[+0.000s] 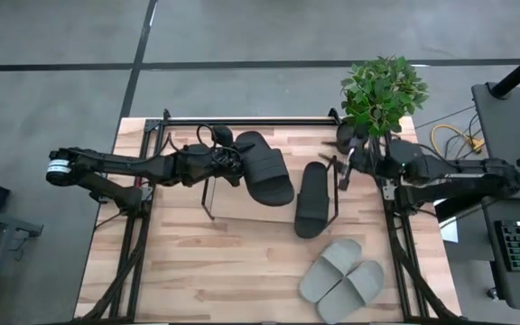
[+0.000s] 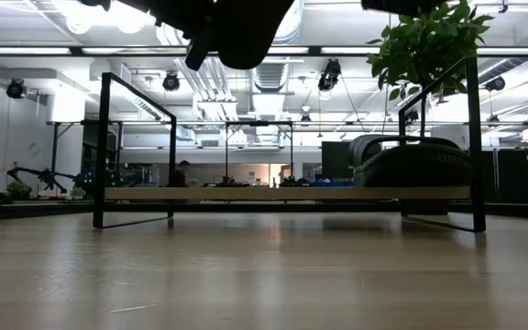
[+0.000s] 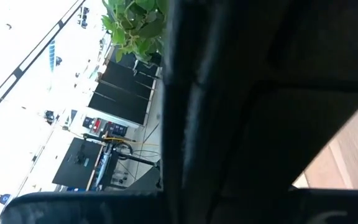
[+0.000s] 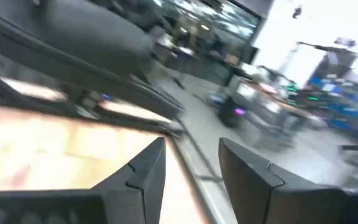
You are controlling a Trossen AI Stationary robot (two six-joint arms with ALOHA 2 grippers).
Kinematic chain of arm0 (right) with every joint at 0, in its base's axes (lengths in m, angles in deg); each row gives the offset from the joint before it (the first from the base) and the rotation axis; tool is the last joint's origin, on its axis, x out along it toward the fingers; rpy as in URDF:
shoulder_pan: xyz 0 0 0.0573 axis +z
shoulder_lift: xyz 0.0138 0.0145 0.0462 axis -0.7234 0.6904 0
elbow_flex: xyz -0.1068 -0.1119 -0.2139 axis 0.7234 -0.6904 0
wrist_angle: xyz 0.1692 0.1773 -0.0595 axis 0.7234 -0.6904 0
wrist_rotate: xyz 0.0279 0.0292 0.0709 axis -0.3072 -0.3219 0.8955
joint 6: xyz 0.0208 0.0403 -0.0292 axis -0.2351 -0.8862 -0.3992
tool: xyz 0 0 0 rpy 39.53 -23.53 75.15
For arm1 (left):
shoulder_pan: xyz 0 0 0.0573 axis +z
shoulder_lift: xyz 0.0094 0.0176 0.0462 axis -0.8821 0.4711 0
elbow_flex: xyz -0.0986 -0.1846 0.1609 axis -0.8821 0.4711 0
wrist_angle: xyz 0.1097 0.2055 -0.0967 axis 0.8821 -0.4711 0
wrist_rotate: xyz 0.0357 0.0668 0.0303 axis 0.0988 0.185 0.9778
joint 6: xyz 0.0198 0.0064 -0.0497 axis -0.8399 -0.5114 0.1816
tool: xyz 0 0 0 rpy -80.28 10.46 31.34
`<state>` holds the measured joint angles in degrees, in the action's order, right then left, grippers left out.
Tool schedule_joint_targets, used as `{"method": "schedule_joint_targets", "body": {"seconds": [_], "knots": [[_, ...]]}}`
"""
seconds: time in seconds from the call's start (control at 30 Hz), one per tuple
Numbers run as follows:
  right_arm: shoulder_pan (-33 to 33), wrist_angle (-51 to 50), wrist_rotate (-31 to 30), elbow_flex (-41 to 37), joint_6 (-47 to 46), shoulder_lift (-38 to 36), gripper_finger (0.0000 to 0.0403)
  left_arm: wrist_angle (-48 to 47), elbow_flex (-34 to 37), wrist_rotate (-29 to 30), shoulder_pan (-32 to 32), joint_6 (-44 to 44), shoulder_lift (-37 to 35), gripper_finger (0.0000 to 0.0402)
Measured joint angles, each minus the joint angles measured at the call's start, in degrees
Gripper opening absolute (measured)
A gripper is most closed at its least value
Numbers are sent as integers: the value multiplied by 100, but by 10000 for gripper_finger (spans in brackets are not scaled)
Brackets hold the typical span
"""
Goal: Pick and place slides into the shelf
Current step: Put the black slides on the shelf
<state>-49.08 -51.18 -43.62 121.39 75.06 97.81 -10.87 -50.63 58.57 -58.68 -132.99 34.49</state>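
My left gripper (image 1: 231, 164) reaches in from the table's left, shut on a black slide (image 1: 265, 169) that hangs high over the shelf's left half (image 2: 236, 27). A second black slide (image 1: 314, 200) lies flat on the shelf's wood board (image 1: 242, 206), near its right wire frame (image 2: 415, 161). Two light grey slides (image 1: 342, 280) lie side by side on the table near its front right. My right gripper (image 1: 342, 171) stands open with nothing between its fingers (image 4: 191, 146), level, just right of the shelf's right end. My left gripper holds the black slide by its left long side (image 1: 242, 162), coming level from the table's left. The slide is lifted clear, well above the board. In the left wrist view the slide (image 3: 260, 93) covers much of the picture and hides the fingers, so the kind of hold does not show.
A larger black rail frame (image 1: 242, 120) runs along the far side and down both table sides. A potted plant (image 1: 383, 90) stands at the far right corner, close above the right arm. Bare tabletop (image 1: 215, 271) lies in front of the shelf.
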Motion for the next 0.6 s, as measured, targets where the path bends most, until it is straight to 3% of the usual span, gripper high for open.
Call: {"method": "schedule_joint_targets", "body": {"seconds": [0.1,0.2,0.43,0.53,0.6], "knots": [[-72,-192,-1142,0,495,-303,139,67,93,5,52,0,0,45],[258,-321,-2117,2,1089,-523,131,286,244,8,114,0,0,45],[1817,-429,-4471,2,2221,-595,119,373,285,-71,241,72,0,45],[2391,-421,-4489,1,2090,-570,118,373,287,-119,263,141,0,45],[2549,-370,-3861,2,1673,-618,118,380,287,-130,270,145,0,45]]}}
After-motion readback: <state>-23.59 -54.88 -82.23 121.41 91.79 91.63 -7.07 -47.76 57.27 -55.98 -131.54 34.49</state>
